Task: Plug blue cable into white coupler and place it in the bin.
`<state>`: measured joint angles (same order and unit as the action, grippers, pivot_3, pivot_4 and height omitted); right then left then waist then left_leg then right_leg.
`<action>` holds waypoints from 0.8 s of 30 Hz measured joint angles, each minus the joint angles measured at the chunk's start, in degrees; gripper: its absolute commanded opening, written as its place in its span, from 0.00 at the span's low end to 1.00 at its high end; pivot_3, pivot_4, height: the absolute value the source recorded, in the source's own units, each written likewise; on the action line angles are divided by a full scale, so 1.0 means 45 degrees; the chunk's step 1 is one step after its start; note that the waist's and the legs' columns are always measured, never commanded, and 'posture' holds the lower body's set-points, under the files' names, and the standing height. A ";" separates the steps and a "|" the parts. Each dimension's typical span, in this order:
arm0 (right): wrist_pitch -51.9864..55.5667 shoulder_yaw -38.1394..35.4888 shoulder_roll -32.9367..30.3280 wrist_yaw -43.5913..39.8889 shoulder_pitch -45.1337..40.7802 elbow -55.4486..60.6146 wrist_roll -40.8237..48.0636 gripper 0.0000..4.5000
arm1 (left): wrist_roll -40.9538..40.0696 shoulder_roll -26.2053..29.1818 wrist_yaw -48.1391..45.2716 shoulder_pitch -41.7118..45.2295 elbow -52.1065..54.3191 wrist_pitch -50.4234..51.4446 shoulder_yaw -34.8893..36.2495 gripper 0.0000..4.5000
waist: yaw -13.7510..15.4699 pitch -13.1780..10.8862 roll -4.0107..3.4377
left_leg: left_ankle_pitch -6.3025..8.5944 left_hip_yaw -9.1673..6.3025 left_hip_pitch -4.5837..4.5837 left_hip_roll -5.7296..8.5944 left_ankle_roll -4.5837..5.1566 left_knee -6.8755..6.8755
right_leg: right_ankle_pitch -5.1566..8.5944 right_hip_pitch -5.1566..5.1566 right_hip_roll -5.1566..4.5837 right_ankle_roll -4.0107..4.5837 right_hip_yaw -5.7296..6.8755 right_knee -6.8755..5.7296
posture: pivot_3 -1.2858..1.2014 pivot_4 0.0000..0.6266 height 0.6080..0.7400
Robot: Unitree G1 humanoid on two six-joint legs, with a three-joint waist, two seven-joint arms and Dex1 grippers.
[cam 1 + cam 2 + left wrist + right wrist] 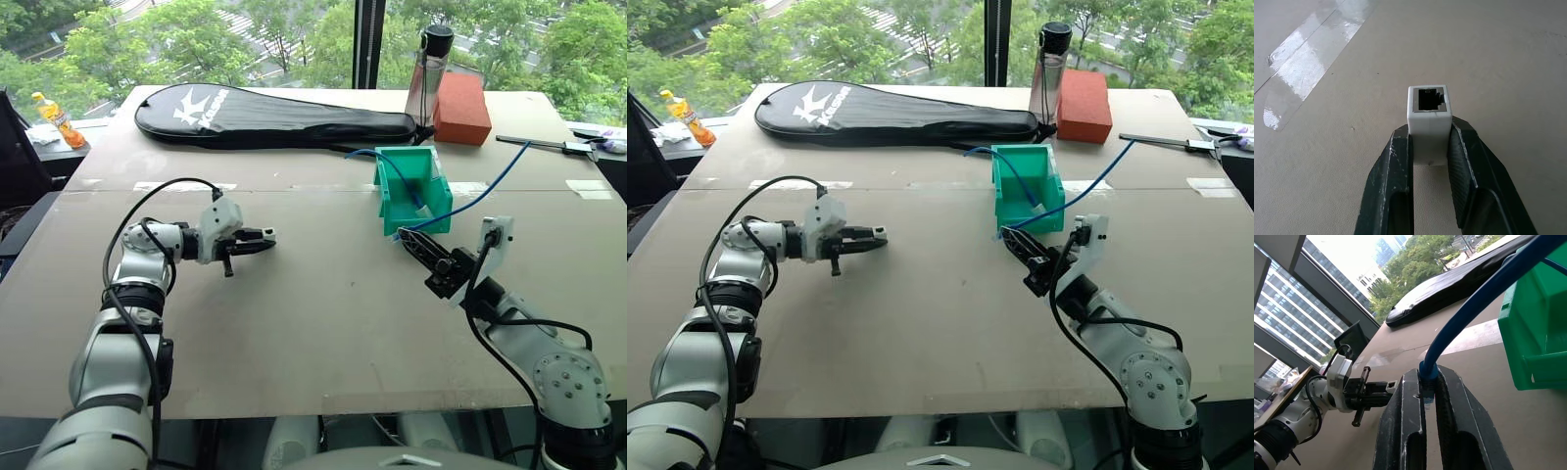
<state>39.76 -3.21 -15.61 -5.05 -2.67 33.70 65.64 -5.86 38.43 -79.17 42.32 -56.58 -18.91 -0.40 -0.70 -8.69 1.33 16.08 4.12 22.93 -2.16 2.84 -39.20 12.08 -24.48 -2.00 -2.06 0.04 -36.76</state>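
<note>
The white coupler (pixel 1430 110) is clamped between the black fingers of my left gripper (pixel 1430 133), with its dark socket facing away from the wrist. That gripper (pixel 263 236) hovers over the left middle of the table, pointing right. My right gripper (pixel 406 238) is shut on the end of a blue cable (pixel 1474 308), just in front of the teal bin (pixel 390 196) and pointing left toward the coupler (pixel 1392 384). This cable (pixel 490 189) trails off to the back right. A second blue cable (pixel 392 166) drapes into the bin.
A black racket bag (pixel 274 117) lies along the back of the table. A red-brown block (pixel 460 108) and a dark-capped bottle (pixel 428 73) stand behind the bin. Tools (pixel 578 147) lie at the right edge. Bare tabletop (pixel 333 294) separates the grippers.
</note>
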 measured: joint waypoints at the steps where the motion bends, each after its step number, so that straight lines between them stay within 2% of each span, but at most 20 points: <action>1: 0.0000 0.0000 -0.0055 -0.0014 -0.0003 0.0000 -0.0008 0.00 | -0.0112 -0.0036 -0.0038 -0.0145 0.0296 0.0174 0.0019 0.09 | 0.0000 0.0000 0.0000 | 0.0000 0.0000 0.0001 0.0000 0.0000 0.0000 | 0.0000 0.0000 -0.0001 0.0000 0.0000 0.0000 | 0.52 0.24 1.00; 8: 0.0053 -0.0344 -0.1680 -0.0503 -0.0342 0.0223 -0.0447 0.00 | -0.1615 -0.1160 0.0137 -0.1873 0.5384 0.3235 0.0011 0.09 | 0.0048 -0.0001 0.0001 | 0.0000 0.0002 0.0009 0.0004 0.0001 -0.0016 | -0.0001 0.0000 -0.0009 -0.0001 -0.0009 0.0001 | 0.52 0.24 1.00; 10: 0.0375 -0.0652 -0.3598 -0.1192 -0.0881 0.0569 -0.0649 0.00 | -0.2142 -0.2135 0.0688 -0.2311 0.7816 0.4702 -0.0399 0.09 | 0.0094 -0.0005 -0.0006 | 0.0004 0.0003 0.0010 0.0017 0.0010 -0.0023 | -0.0001 0.0004 -0.0018 -0.0003 -0.0019 0.0001 | 0.52 0.24 1.00; 13: 0.0556 -0.1023 -0.4640 -0.1943 -0.1454 0.1004 -0.0570 0.00 | -0.2336 -0.3085 0.1167 -0.2346 0.9076 0.5627 -0.1113 0.09 | 0.0090 0.0006 0.0012 | 0.0005 -0.0005 -0.0005 0.0009 0.0010 -0.0014 | 0.0000 0.0007 0.0015 -0.0003 -0.0023 -0.0002 | 0.52 0.24 1.00; 16: 0.0843 -0.1062 -0.6049 -0.2987 -0.1720 0.1064 -0.0724 0.00 | -0.2186 -0.4111 0.1606 -0.2186 0.9101 0.5634 -0.1716 0.09 | 0.0062 0.0002 0.0004 | 0.0004 -0.0011 -0.0012 0.0006 0.0010 -0.0009 | 0.0001 0.0008 0.0034 -0.0001 -0.0028 -0.0005 | 0.52 0.24 1.00; 19: 0.0818 -0.1051 -0.6859 -0.4069 -0.1937 0.0981 -0.1295 0.00 | -0.1581 -0.5244 0.2077 -0.1758 0.8024 0.4793 -0.2506 0.09 | 0.0077 0.0002 0.0006 | 0.0005 -0.0008 -0.0010 0.0011 0.0010 -0.0012 | 0.0000 0.0010 0.0039 -0.0001 -0.0034 -0.0001 | 0.52 0.24 1.00; 24: 0.0115 -0.0690 -0.7046 -0.6084 -0.1979 -0.0149 -0.2833 0.00 | -0.0454 -0.6219 0.2523 -0.1380 0.5839 0.3167 -0.3378 0.09 | 0.0065 0.0001 0.0009 | 0.0006 0.0008 -0.0007 0.0017 0.0012 -0.0014 | -0.0001 0.0010 0.0037 -0.0003 -0.0056 0.0011 | 0.52 0.24 1.00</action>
<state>40.28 -6.32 -47.31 -32.43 -11.57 33.03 52.89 -7.91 10.45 -67.82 36.11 -30.31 -4.66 -15.60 -0.41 -8.69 1.37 16.11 4.15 22.90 -2.08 2.89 -39.26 12.07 -24.44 -1.83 -2.08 -0.21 -36.71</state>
